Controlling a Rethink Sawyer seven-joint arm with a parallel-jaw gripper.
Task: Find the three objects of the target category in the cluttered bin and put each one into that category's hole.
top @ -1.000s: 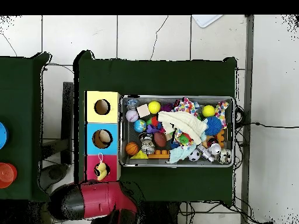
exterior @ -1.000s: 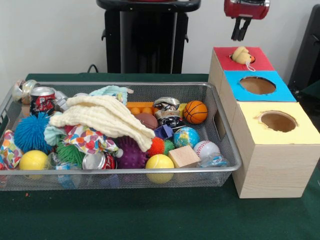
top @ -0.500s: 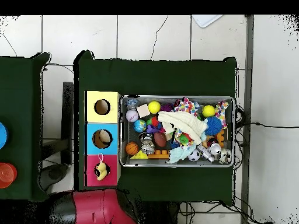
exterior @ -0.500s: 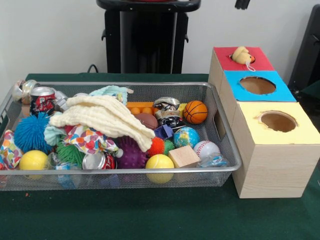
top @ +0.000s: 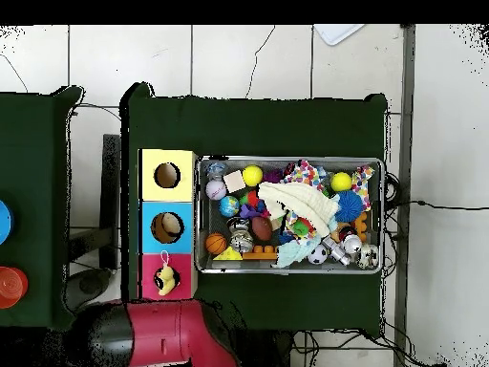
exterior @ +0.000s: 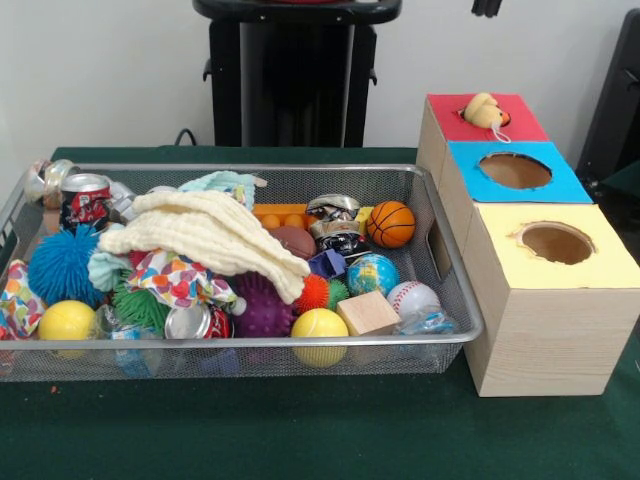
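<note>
The gripper (exterior: 487, 7) shows only as dark tips at the top edge of the front view, above the red box; I cannot tell how it stands, open or closed. In the overhead view the red and black arm (top: 158, 336) lies low beside the green surface (top: 258, 124), apart from the bin.

A small yellow plush toy (exterior: 484, 110) sits on the hole of the red-topped box (exterior: 487, 118), with its white loop hanging toward the blue-topped box (exterior: 516, 171). The hole of the blue box and the hole of the yellow-topped box (exterior: 556, 244) are both uncovered.

The wire mesh bin (exterior: 455, 310) stands just beside the three boxes. Inside it, a cream cloth (exterior: 210, 236) lies over the middle of the pile. Near the boxes are a small basketball (exterior: 390, 224), a globe ball (exterior: 372, 274), a baseball (exterior: 412, 297), a wooden cube (exterior: 367, 313) and a yellow ball (exterior: 319, 325). At the other end are a blue spiky ball (exterior: 62, 266) and a soda can (exterior: 85, 199).
</note>
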